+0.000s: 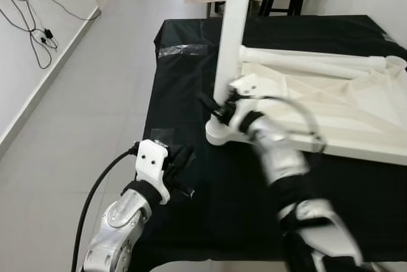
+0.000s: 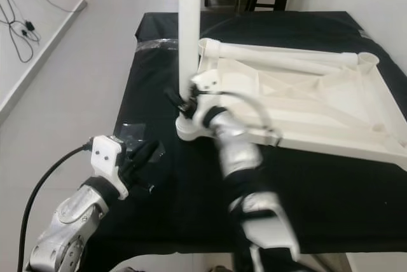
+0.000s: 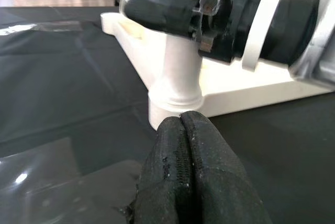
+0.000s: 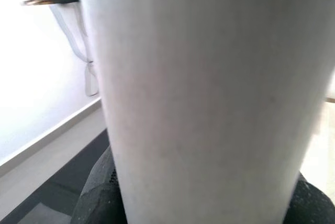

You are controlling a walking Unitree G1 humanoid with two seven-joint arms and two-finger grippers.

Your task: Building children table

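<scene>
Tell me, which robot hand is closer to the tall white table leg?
The right. The right gripper is clamped around the upright white leg near its base. The left gripper, fingers shut, sits apart from it on the black cloth.

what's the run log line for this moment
right tool: gripping upright table leg | left tool: shut, idle on black cloth | tabletop: upside down

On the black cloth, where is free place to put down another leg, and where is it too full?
Free: the black cloth strip along the near edge, between the left gripper and the right arm, and the far strip beyond the tabletop. Crowded: the tabletop's near-left corner, where the right gripper grips the upright leg.
</scene>
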